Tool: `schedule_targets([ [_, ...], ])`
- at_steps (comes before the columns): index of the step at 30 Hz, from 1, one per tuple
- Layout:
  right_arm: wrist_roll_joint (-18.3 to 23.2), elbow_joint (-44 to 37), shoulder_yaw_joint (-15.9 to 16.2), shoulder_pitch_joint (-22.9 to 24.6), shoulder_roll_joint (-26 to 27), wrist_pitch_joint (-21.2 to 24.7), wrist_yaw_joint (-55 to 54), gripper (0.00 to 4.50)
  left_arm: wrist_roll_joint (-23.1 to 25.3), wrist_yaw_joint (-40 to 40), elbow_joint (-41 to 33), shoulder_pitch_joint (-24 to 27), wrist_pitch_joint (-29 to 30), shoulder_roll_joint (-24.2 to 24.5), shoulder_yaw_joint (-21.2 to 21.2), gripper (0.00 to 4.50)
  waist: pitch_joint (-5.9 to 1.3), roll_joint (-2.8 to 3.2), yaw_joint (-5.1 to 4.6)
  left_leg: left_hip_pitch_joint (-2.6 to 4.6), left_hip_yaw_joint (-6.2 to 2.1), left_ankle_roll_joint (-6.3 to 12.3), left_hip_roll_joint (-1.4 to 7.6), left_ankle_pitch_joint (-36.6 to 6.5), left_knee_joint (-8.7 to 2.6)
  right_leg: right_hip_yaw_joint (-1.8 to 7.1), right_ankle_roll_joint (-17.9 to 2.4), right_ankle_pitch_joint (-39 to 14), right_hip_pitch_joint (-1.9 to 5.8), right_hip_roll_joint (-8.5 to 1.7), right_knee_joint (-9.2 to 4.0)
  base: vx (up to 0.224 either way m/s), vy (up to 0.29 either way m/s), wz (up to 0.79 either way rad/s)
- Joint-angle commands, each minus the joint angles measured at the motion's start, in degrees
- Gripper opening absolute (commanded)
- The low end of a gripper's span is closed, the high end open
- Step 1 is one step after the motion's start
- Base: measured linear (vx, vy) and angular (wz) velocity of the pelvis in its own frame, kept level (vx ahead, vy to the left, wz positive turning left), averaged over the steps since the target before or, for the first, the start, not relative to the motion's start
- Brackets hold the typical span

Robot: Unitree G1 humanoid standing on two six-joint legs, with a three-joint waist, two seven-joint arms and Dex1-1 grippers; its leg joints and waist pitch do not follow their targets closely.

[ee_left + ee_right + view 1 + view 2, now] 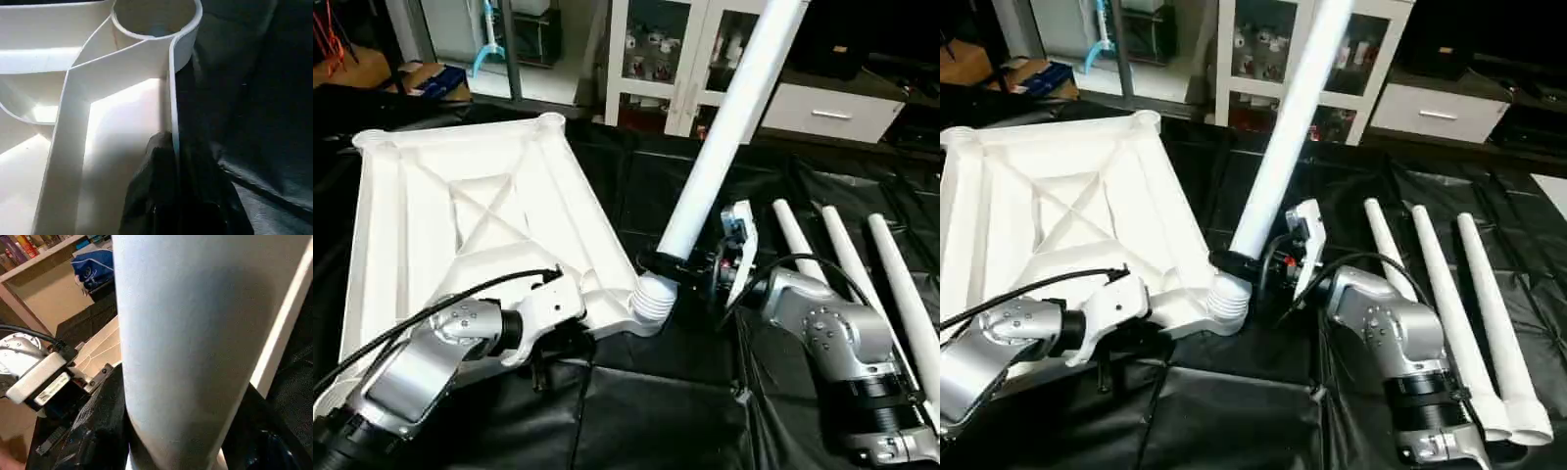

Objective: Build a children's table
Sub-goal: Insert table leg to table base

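The children's table top (460, 206) lies underside up on black cloth, ribs and corner sockets showing, tilted with its near edge raised. My left gripper (173, 147) is shut on the thin rim wall near the near-right corner socket (156, 19). One white leg (724, 127) leans up and to the right from that corner, its ribbed threaded end (654, 299) at the socket. My right gripper (668, 262) is shut on this leg just above the thread; the leg (195, 342) stands between its black fingers (102, 421).
Three more white legs (1440, 294) lie side by side on the black cloth (656, 411) at the right, beside my right forearm. A white glass-door cabinet (656, 59) and a white drawer unit (832, 108) stand behind the work area.
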Motion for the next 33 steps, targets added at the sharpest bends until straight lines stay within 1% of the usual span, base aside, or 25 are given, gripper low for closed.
schedule_targets([
  [1, -1.2, 0.5, 0.5, 0.3, -0.7, -1.5, 0.0, 1.87, -2.9, -3.2, -1.9, 0.7, -2.1, -1.4, -3.4, 0.1, -2.38, 0.05, -0.5, 2.1, -2.06, -1.22, 5.19, -7.6, -5.89, 1.75, -12.9, -6.9, 0.33, -3.04, -3.73, 0.0, 0.0, 0.0],
  [3, -2.0, 0.5, 1.1, 0.8, -1.1, -2.1, 0.2, 1.87, -3.4, -4.4, -2.2, 0.8, -2.0, -1.1, -3.5, 0.1, -2.36, 0.06, -0.55, 2.17, -2.08, -1.83, 5.23, -8.6, -5.96, 1.74, -12.7, -7.8, 0.29, -3.0, -3.82, 0.0, 0.0, 0.0],
  [7, -1.7, 0.0, 1.1, 1.4, -1.6, -1.8, 0.5, 1.87, -3.0, -4.4, -2.1, 0.6, -2.4, -1.0, -3.5, 0.1, -2.26, -0.07, -0.71, 2.13, -2.17, -2.81, 5.25, -10.9, -6.15, 1.82, -12.2, -9.8, 0.21, -3.01, -4.02, 0.0, 0.0, 0.0],
  [12, -1.9, -1.3, 1.3, 2.7, -2.5, -1.4, 1.4, 1.87, -0.7, -2.9, 0.7, -0.6, -4.3, -1.6, -3.2, 0.1, -2.29, -0.06, -0.76, 2.11, -2.22, -3.04, 5.3, -11.3, -6.15, 1.89, -11.9, -9.5, 0.24, -3.08, -4.09, 0.0, 0.0, 0.0],
  [13, -2.1, -1.4, 1.4, 3.0, -2.7, -1.4, 1.6, 1.87, -0.5, -3.0, 1.0, -0.6, -4.5, -1.5, -3.1, 0.1, -2.26, -0.1, -0.78, 2.07, -2.25, -3.03, 5.29, -11.5, -6.17, 1.89, -11.9, -9.7, 0.24, -3.08, -4.11, 0.0, 0.0, 0.0],
  [14, -2.3, -1.5, 1.4, 3.2, -2.8, -1.6, 1.7, 1.87, -0.3, -3.2, 1.1, -0.6, -4.7, -1.5, -3.0, 0.1, -2.32, 0.12, -0.81, 2.12, -2.25, -3.18, 5.29, -11.9, -6.19, 1.88, -12.0, -10.0, 0.22, -3.06, -4.14, 0.0, 0.0, 0.0],
  [16, -2.4, -1.4, 1.4, 3.5, -3.0, -1.9, 1.7, 1.87, 0.2, -3.3, 1.5, -0.7, -5.4, -1.2, -3.0, 0.1, -2.23, -0.03, -0.74, 2.14, -2.23, -3.28, 5.34, -13.0, -6.22, 1.99, -11.8, -11.5, 0.11, -3.16, -4.34, 0.0, 0.0, 0.0],
  [17, -2.4, -1.3, 1.5, 3.7, -3.1, -2.0, 1.7, 1.87, 0.5, -3.2, 1.8, -0.7, -5.8, -1.1, -3.0, 0.1, -2.33, 0.06, -0.72, 2.17, -2.29, -3.36, 5.37, -13.0, -6.21, 1.99, -11.9, -11.6, 0.17, -3.23, -4.33, 0.0, 0.0, 0.0],
  [18, -2.4, -1.3, 1.5, 3.7, -3.1, -2.0, 1.7, 1.87, 0.5, -3.2, 1.8, -0.7, -5.8, -1.1, -3.0, 0.1, -2.27, 0.03, -0.76, 2.13, -2.3, -3.43, 5.4, -13.3, -6.26, 1.97, -11.7, -12.0, 0.13, -3.18, -4.39, 0.0, 0.0, 0.0],
  [23, -3.8, -1.4, 2.7, 4.6, -3.8, -2.8, 1.7, 1.87, 0.9, -2.9, 2.4, -0.8, -7.2, -1.3, -2.8, 0.1, -2.19, 0.06, -0.78, 2.2, -2.39, -4.32, 5.45, -15.2, -6.4, 1.97, -11.2, -14.1, -0.09, -3.16, -4.55, 0.0, 0.0, 0.0],
  [24, -4.3, -1.1, 3.0, 4.8, -3.9, -3.2, 1.7, 1.87, 1.0, -2.9, 2.6, -0.8, -7.5, -1.3, -2.8, 0.1, -2.34, 0.02, -0.84, 2.18, -2.45, -4.65, 5.46, -15.7, -6.4, 1.96, -11.1, -14.7, -0.03, -3.22, -4.56, 0.0, 0.0, 0.0],
  [25, -4.9, -0.9, 3.4, 5.0, -4.0, -3.4, 1.7, 1.87, 1.1, -2.9, 2.7, -0.8, -7.8, -1.4, -2.8, 0.1, -2.28, 0.05, -0.83, 2.24, -2.48, -4.9, 5.48, -16.4, -6.44, 1.97, -10.9, -15.3, -0.14, -3.25, -4.65, 0.0, 0.0, 0.0],
  [27, -5.3, -0.9, 3.8, 5.2, -4.2, -3.7, 1.9, 1.87, 1.1, -2.9, 2.8, -0.8, -7.8, -1.4, -2.8, 0.1, -2.43, 0.06, -0.87, 2.28, -2.51, -5.04, 5.47, -16.7, -6.41, 1.96, -10.8, -15.4, -0.1, -3.24, -4.61, 0.0, 0.0, 0.0],
  [29, -6.6, -0.8, 4.7, 5.5, -4.5, -4.4, 2.0, 1.87, 1.2, -2.9, 3.0, -0.8, -8.1, -1.5, -2.9, 0.1, -2.36, 0.03, -0.91, 2.22, -2.53, -5.14, 5.47, -17.0, -6.44, 1.99, -10.7, -15.6, -0.17, -3.26, -4.68, 0.0, 0.0, 0.0],
  [30, -7.8, -0.7, 5.5, 5.8, -4.8, -5.5, 1.9, 1.87, 1.4, -3.1, 3.1, -0.8, -8.3, -1.5, -2.9, 0.1, -2.33, 0.03, -0.97, 2.2, -2.55, -5.25, 5.47, -17.3, -6.49, 1.99, -10.6, -16.0, -0.21, -3.22, -4.7, 0.0, 0.0, 0.0],
  [33, -8.1, -0.7, 5.9, 6.2, -5.0, -5.9, 1.9, 1.87, 1.6, -3.1, 3.3, -0.8, -8.6, -1.5, -3.0, 0.1, -2.32, 0.07, -0.99, 2.28, -2.61, -5.45, 5.5, -18.1, -6.5, 2.08, -10.3, -16.7, -0.27, -3.29, -4.83, 0.0, 0.0, 0.0],
])
